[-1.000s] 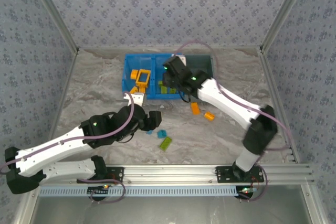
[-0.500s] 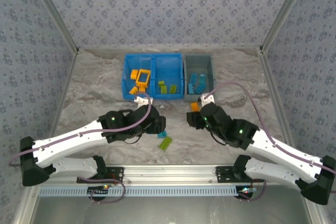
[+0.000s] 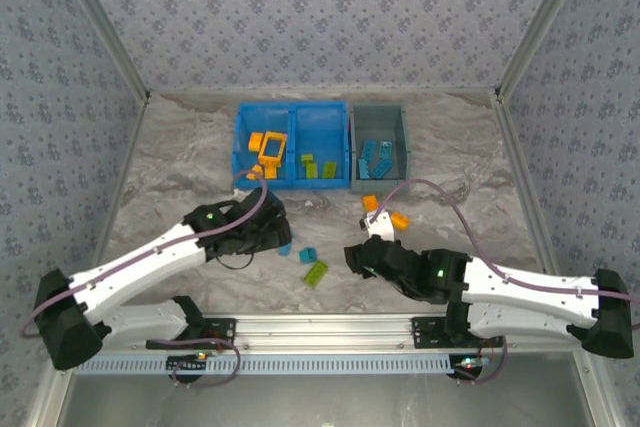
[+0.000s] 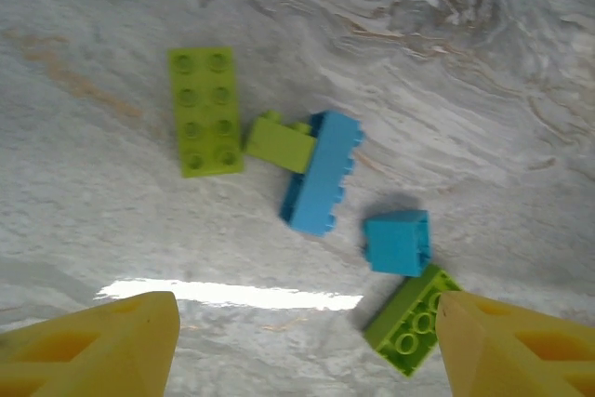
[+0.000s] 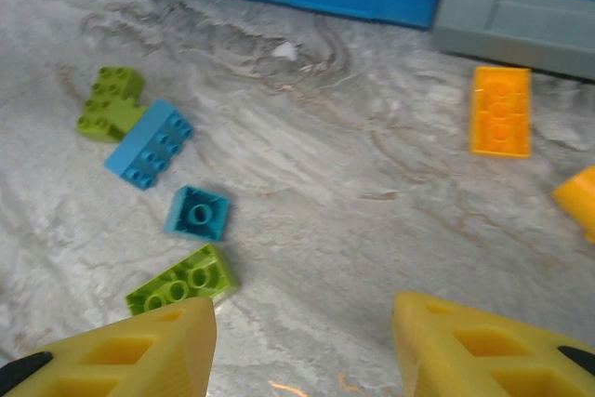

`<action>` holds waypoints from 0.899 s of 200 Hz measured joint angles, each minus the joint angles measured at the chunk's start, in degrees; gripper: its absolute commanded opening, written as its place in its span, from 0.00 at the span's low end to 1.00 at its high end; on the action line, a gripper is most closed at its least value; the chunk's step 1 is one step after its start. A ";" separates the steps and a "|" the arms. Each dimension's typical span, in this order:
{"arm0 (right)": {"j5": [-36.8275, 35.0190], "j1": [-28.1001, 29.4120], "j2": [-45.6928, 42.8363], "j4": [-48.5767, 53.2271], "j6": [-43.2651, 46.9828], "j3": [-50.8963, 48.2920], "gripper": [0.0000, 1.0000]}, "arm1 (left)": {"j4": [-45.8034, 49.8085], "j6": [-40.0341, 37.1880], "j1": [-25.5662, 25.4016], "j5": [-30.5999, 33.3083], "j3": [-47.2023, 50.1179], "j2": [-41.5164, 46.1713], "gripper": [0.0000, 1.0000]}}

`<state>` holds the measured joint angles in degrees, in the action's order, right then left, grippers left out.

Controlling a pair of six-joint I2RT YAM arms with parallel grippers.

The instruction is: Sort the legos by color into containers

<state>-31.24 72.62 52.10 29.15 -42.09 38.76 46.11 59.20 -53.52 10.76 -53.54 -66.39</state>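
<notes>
Unsorted on marbled table, short of bins: long light-blue plastic brick touching small lime brick; flat orange brick just beside grey plastic bin. Jaws wide apart, empty, on left gripper and right gripper. Bricks likely light, rigid, slick — pinch across long smooth sides, not studs.

blue bin 12 o'clock: orange legos left compartment, green legos right | grey bin just at its 3 o'clock: blue legos | loose legos at 6 o'clock
</notes>
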 measured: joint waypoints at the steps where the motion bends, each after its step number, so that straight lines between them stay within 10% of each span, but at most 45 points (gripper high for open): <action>1: -0.20 0.07 -0.07 0.11 -0.11 0.04 0.55 | -0.24 -0.02 -0.28 -0.15 -0.46 -0.70 0.74; 82: -19.21 3.76 -18.03 17.38 -6.64 5.29 0.56 | -10.56 1.29 -8.52 -1.03 -29.55 -40.50 0.78; 180: -23.34 4.20 -21.55 26.05 -8.09 7.67 0.57 | -10.25 4.81 -7.98 -0.46 -45.83 -57.48 0.78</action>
<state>-54.59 76.82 30.55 55.20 -50.17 46.44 35.86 64.01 -61.49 10.31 -99.37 -123.87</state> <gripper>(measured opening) 0.566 0.782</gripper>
